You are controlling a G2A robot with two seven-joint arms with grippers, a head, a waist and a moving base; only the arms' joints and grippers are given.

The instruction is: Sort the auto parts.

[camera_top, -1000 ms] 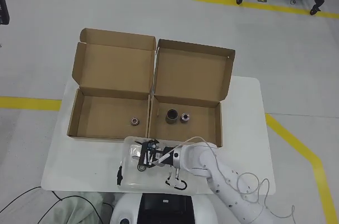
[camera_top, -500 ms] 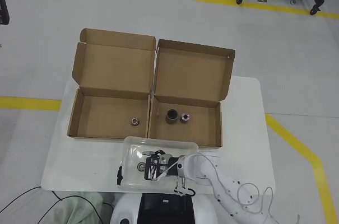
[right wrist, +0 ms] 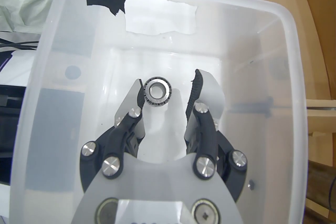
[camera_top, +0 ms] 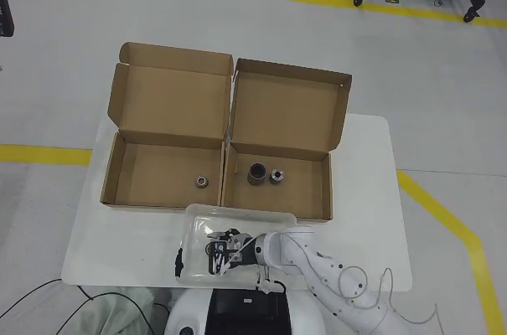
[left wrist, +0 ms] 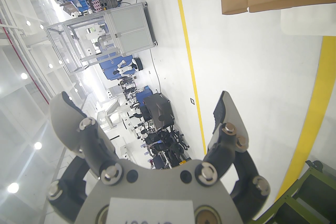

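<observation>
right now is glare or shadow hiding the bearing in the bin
Right wrist view: no glare on the bearing, lit inside the open right gripper; the walls of the clear bin show only faint reflections. Left wrist view: ceiling lights flare brightly.

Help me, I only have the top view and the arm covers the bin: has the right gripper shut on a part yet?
Observer: No. In the right wrist view the right gripper is open, down inside the clear bin.
Operator: Is a part between its fingers?
Observer: Yes, one bearing lies flat on the bin floor, bore up. It sits close beside one finger, with a gap to the other.
Operator: And the left arm?
Observer: The left gripper is open and holds nothing.
</observation>
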